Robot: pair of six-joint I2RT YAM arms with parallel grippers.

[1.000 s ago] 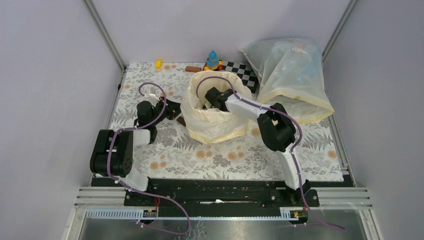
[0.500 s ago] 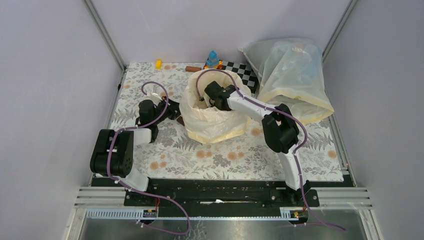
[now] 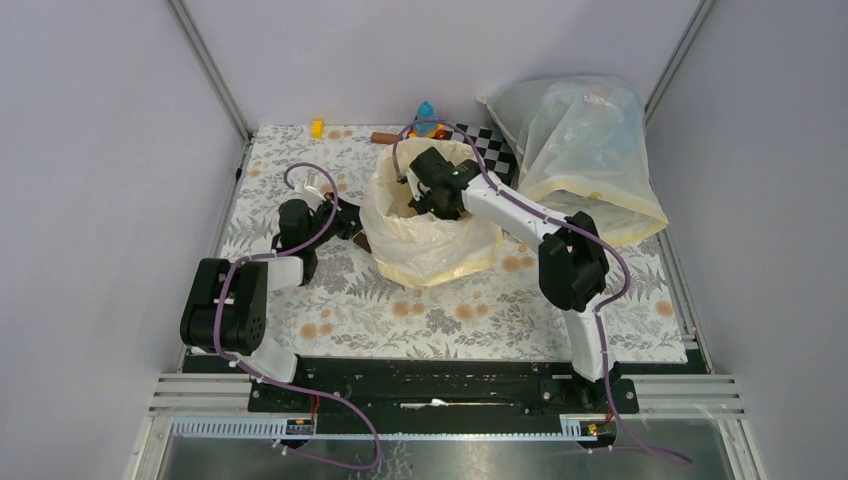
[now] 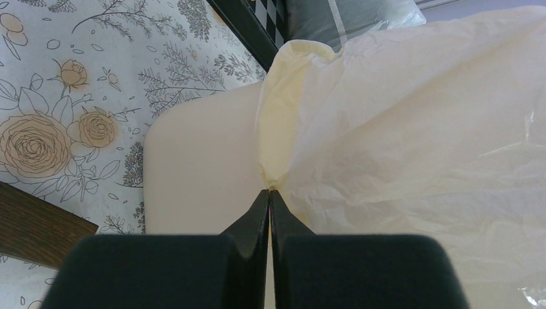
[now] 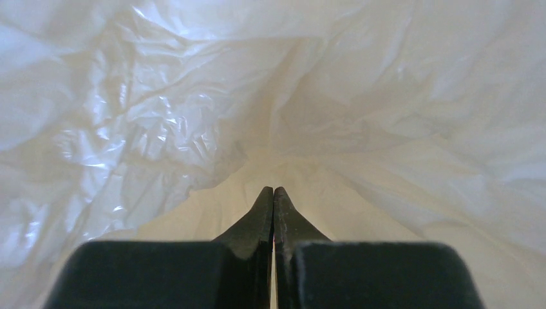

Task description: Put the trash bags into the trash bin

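Bag (image 4: 418, 129) edge seemingly pinched by left tool (image 4: 269, 193); right tool (image 5: 273, 191) shut inside.

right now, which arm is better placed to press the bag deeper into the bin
Probably right: the right gripper is inside the trash bag, shut, plastic all around it. The left gripper is outside the trash bin, pinching the bag's edge below the rim.

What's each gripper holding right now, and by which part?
The left gripper pinches the trash bag at a gathered fold beside the trash bin. The right gripper is shut inside the bag, with nothing visibly held.
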